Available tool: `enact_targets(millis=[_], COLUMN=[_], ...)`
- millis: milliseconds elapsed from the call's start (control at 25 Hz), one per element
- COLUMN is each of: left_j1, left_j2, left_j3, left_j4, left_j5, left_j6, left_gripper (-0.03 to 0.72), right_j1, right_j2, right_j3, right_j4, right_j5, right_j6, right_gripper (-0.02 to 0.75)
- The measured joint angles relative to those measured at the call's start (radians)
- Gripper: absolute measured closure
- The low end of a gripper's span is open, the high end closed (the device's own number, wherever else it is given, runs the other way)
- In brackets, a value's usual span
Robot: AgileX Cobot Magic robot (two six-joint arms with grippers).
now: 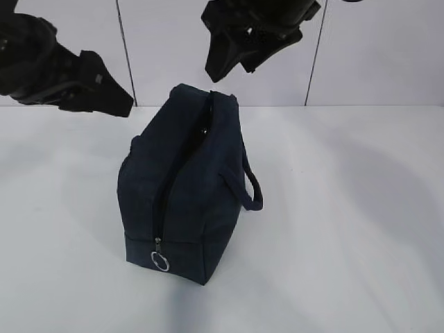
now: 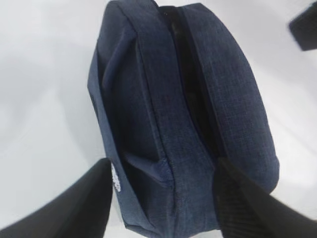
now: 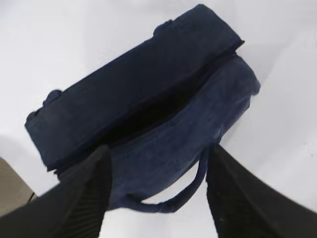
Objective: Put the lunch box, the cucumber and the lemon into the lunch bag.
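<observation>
Ring pull (image 1: 160,261) foremost — lunch bag (image 1: 187,187) on white table (image 1: 347,229), pale panelled wall (image 1: 388,48) — both fingers apart.

Lunch bag (image 1: 182,187) interior hidden in shadow; white logo (image 2: 115,177) partly hidden.

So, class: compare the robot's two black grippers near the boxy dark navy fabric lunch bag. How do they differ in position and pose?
The left gripper enters from the left edge, beside the dark navy fabric lunch bag's far end; the right gripper hangs from the top edge, above that end. The left gripper slants sideways and down; the right gripper points more steeply down. Both are black, open and empty.
</observation>
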Motion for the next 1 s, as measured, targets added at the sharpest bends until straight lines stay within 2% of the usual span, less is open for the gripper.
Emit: enact_targets(millis=[240, 440, 560, 680, 880, 1000], left_j1=[0.028, 0.028, 0.028, 0.028, 0.028, 0.028], left_j2=[-0.072, -0.152, -0.197, -0.230, -0.236, -0.236], left_j3=[0.055, 0.177, 0.240, 0.297, 0.356, 0.393], left_j4=[-0.023, -0.069, -0.113, -0.154, -0.190, -0.241], left_j5=[-0.024, -0.068, -0.114, -0.159, -0.177, -0.181], left_j6=[0.022, 0.075, 0.084, 0.087, 0.119, 0.189], left_gripper=[0.223, 0.223, 0.223, 0.223, 0.223, 0.225], right_j1=[0.000, 0.000, 0.000, 0.002, 0.024, 0.047], right_j2=[-0.116, -0.275, -0.381, -0.472, -0.524, -0.524], right_j3=[0.179, 0.444, 0.645, 0.856, 1.118, 1.194], right_j4=[0.022, 0.137, 0.305, 0.523, 0.915, 1.090], right_j5=[-0.007, -0.185, -0.365, -0.520, -0.626, -0.643], right_j6=[0.000, -0.043, -0.147, -0.293, -0.621, -0.793], right_gripper=[0.274, 0.275, 0.275, 0.274, 0.274, 0.274])
